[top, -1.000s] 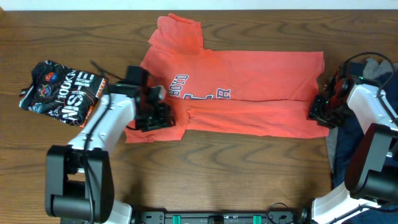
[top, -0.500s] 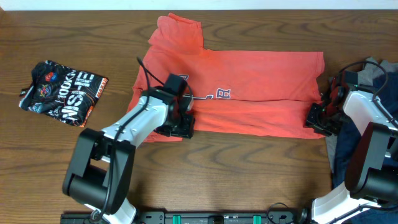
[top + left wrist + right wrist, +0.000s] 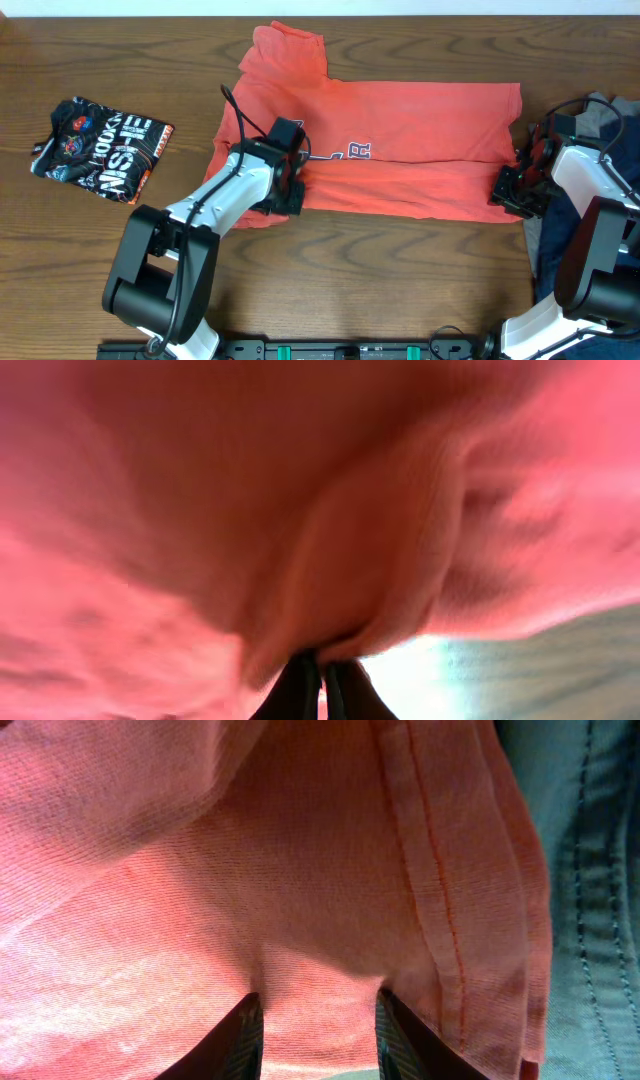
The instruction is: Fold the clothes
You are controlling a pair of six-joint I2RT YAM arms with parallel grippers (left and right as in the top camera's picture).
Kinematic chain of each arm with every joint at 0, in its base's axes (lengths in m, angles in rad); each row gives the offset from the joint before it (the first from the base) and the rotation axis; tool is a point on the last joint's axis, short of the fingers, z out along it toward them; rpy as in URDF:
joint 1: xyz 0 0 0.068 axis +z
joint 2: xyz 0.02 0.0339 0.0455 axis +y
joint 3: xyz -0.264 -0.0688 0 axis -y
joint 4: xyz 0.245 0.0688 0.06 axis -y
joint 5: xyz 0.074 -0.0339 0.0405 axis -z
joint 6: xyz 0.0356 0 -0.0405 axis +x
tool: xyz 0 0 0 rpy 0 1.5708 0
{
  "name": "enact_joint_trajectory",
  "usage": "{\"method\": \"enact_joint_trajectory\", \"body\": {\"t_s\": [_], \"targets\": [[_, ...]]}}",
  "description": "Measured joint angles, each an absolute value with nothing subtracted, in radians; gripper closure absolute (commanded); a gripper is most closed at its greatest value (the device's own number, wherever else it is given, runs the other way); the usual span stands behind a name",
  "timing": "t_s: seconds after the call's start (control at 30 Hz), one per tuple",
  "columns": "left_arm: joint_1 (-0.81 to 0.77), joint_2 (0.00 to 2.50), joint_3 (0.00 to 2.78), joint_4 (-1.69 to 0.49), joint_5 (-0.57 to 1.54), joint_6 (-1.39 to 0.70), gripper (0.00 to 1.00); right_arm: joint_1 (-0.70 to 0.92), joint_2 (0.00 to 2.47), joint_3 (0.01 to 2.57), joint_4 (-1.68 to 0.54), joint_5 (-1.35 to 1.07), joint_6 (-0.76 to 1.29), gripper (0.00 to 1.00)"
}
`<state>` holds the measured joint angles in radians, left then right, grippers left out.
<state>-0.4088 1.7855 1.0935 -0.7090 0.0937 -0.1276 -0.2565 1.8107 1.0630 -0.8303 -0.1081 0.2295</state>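
The coral shirt lies flat on the counter, its long axis running from one arm to the other, with each arm toward its own end of the near edge. The left fingers are clenched on a raised pleat of the cloth, the rest of it spreading ahead of them. The right fingers stand apart with the hem end between them, and I cannot tell whether they pinch it. The coming fold likely carries that near edge forward from the left fingers alone, across the short axis.
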Motion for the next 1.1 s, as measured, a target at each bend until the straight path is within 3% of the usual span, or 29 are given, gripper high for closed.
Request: {"method": "enact_joint_trajectory", "body": {"t_s": [0.23,0.27,0.33,0.4,0.8,0.97,1.1], "targets": [[-0.409,1.745,1.288,-0.523,-0.001,-0.128,0.91,-0.257,1.811,1.063,-0.83,-0.108,0.229,0.65],[-0.409,1.737,1.306,-0.47,-0.009,-0.126,0.7,-0.257,1.811,1.063,-0.83,-0.108,0.229,0.65],[-0.409,1.726,1.324,-0.384,-0.022,-0.128,0.38,-0.257,1.811,1.063,-0.83,-0.108,0.229,0.64],[-0.409,1.722,1.33,-0.369,-0.029,-0.13,0.29,-0.257,1.811,1.063,-0.83,-0.108,0.229,0.64],[-0.375,1.723,1.324,-0.798,-0.072,-0.156,0.27,-0.257,1.811,1.061,-0.826,-0.107,0.229,0.64],[-0.265,1.722,1.324,-0.835,-0.109,-0.255,0.25,-0.257,1.811,1.061,-0.826,-0.107,0.229,0.62],[-0.153,1.722,1.312,-0.843,-0.121,-0.367,0.17,-0.257,1.811,1.061,-0.826,-0.107,0.229,0.62]]}}
